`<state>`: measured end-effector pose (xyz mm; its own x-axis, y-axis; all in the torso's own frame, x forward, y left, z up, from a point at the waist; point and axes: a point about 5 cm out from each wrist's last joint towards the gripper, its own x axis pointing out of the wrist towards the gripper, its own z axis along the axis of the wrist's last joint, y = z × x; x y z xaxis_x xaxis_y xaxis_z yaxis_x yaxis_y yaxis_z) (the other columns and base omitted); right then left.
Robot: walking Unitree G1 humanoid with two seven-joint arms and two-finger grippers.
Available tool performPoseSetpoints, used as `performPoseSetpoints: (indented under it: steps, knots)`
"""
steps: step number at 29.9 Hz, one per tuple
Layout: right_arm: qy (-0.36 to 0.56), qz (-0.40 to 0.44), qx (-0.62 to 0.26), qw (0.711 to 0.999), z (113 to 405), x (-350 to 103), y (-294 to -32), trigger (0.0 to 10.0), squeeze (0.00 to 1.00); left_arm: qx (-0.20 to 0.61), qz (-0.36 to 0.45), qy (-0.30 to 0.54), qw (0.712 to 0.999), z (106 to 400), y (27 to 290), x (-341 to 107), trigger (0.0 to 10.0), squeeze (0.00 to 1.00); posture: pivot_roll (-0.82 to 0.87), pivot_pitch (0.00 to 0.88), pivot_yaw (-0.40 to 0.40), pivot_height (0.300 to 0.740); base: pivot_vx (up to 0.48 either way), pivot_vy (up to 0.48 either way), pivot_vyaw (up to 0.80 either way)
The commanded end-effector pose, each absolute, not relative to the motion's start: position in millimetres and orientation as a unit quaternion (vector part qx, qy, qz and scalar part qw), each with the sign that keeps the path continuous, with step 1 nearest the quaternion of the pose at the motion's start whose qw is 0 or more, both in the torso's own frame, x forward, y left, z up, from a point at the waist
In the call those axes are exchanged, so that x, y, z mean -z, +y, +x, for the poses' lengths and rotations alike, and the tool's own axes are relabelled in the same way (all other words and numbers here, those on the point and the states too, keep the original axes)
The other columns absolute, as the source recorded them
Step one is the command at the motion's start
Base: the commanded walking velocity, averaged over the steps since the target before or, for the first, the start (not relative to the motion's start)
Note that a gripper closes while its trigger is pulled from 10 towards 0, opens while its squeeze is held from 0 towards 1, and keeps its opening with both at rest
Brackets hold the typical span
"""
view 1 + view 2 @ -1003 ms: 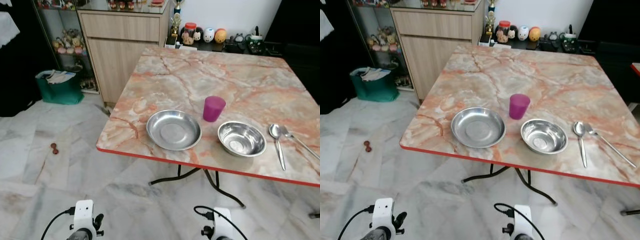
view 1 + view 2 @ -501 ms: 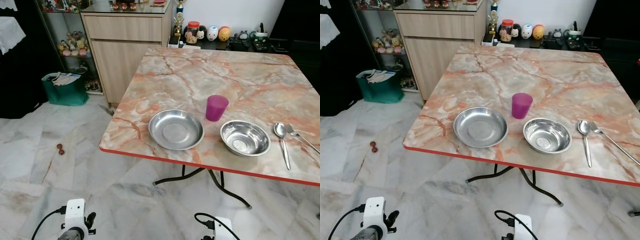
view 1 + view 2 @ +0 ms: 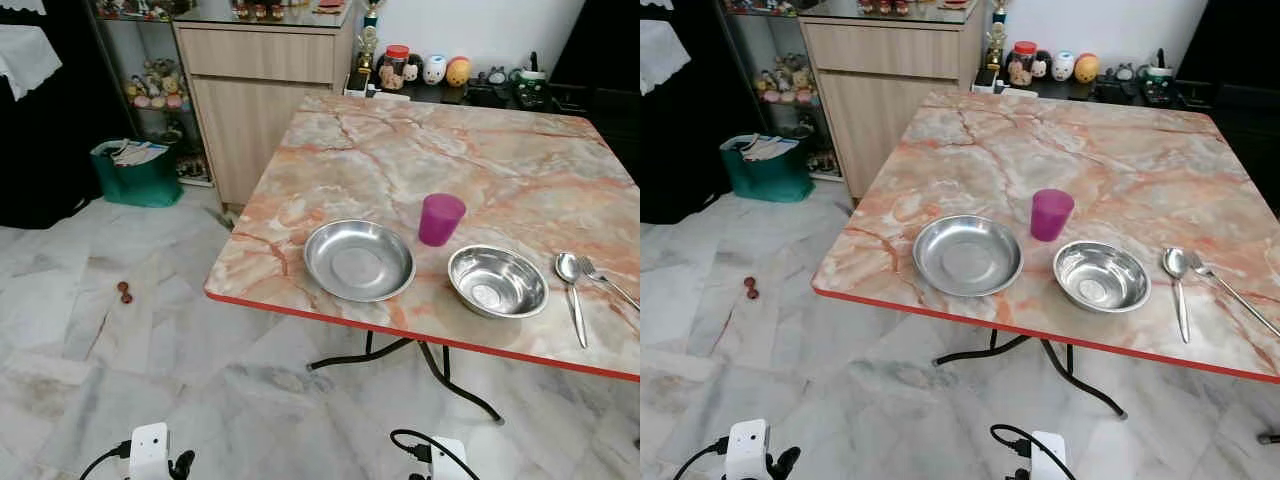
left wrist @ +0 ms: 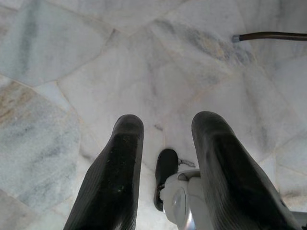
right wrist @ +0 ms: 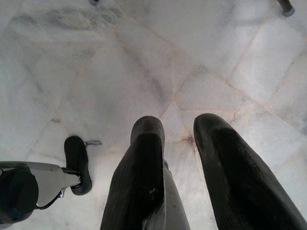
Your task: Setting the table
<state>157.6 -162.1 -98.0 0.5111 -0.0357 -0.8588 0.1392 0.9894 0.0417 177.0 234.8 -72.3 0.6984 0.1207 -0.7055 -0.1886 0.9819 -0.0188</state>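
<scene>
On the marble table (image 3: 380, 150), along its red near edge, stand a shallow steel dish (image 3: 359, 260), a purple cup (image 3: 440, 219) just behind it, and a steel bowl (image 3: 497, 281). A spoon (image 3: 572, 290) and a fork (image 3: 605, 282) lie right of the bowl. Both arms hang low in front of the table, over the floor. In the left wrist view my left gripper (image 4: 165, 125) is open above floor tiles, nothing between its fingers. My right gripper (image 5: 178, 125) is likewise open over the floor.
A wooden cabinet (image 3: 265, 90) stands left of the table's far corner, with a green bag (image 3: 140, 170) beside it. A small red object (image 3: 125, 292) lies on the marble floor. Black table legs (image 3: 400, 350) spread under the table. Figurines (image 3: 440, 72) line a dark shelf behind.
The camera has shifted, so the table sits slightly further right in the picture. The dishes and cutlery have not moved. My wrists show lower at the bottom edge.
</scene>
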Motion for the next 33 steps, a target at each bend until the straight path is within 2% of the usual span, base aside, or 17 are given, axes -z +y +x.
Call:
performPoseSetpoints:
  steps: [1,12,16,19,26,33]
  knots:
    - [0.494,0.055,0.056,0.866,153.4,99.5,-163.4,10.0,0.00,-0.086,-0.046,0.386,0.917,170.4,236.9,74.9,10.0,0.00,0.12,0.000,-0.046,0.740,0.000,0.000,0.00]
    - [0.495,0.062,0.064,0.864,152.4,99.9,-163.3,10.0,0.00,-0.067,-0.043,0.378,0.923,180.4,232.8,71.0,10.0,0.00,0.10,0.000,-0.023,0.740,0.000,0.000,0.00]
    - [0.497,0.063,0.064,0.863,151.6,100.3,-162.2,10.0,0.00,-0.072,-0.056,0.355,0.930,188.6,240.5,64.0,10.0,0.00,0.09,0.000,-0.014,0.740,0.000,0.000,0.00]
    - [0.497,0.064,0.063,0.863,151.0,100.6,-161.3,10.0,0.00,-0.071,-0.038,0.342,0.936,192.2,246.3,59.4,10.0,0.00,0.10,0.000,-0.013,0.740,0.000,0.000,0.00]
    - [0.498,0.064,0.062,0.863,150.2,100.8,-161.5,10.0,0.00,-0.099,-0.022,0.220,0.970,212.5,258.4,31.4,10.0,0.00,0.13,0.000,-0.021,0.740,0.000,0.000,0.00]
    - [0.500,0.063,0.066,0.862,148.5,101.4,-163.2,10.0,0.00,-0.125,-0.012,0.091,0.988,207.9,254.6,2.7,10.0,0.00,0.14,0.000,-0.033,0.740,0.000,0.000,0.00]
